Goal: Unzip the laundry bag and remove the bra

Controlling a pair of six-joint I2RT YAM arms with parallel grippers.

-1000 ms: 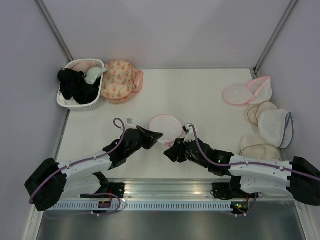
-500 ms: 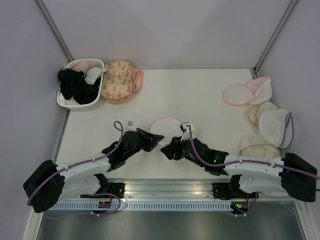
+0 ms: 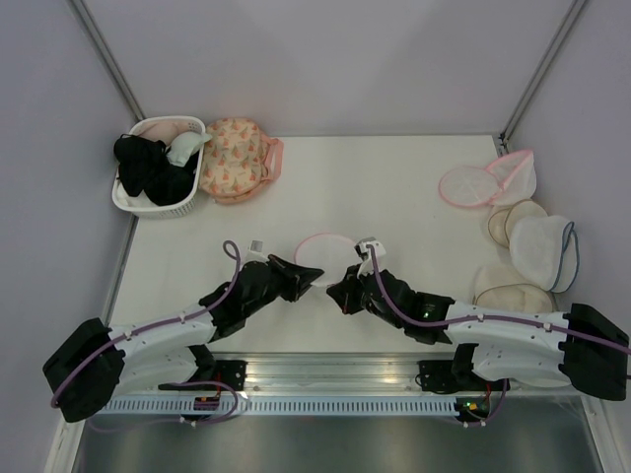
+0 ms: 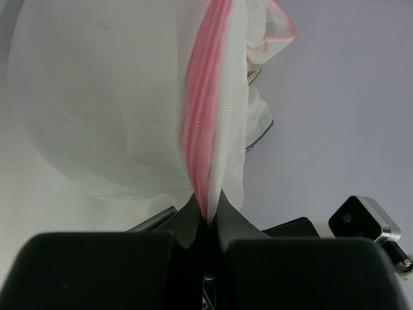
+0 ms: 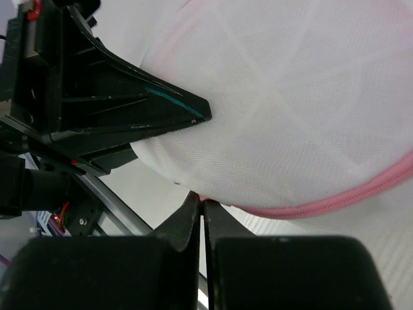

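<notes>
Two holds are counting here: left gripper (image 4: 206, 212) pinching the zipper (image 4: 204, 139) of the laundry bag (image 3: 322, 247), right gripper (image 5: 201, 203) pressed together at its rim, best pulling steadily along it.

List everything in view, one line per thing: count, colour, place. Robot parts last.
Round mesh laundry bag: one, white with pink zipper rim, table centre, between the hands.
Plastic basket: one, white, far left corner, holding black garments and a pale item.
Floral-print fabric bag: one, peach, right of the basket.
Pink-rimmed mesh discs: two, white, far right.
Blue-trimmed bag: one, white, right edge.
Round cream pads: several, beside that bag.
Left hand: black, shut on the laundry bag's zipper rim.
Right hand: black, shut at the laundry bag's rim.
</notes>
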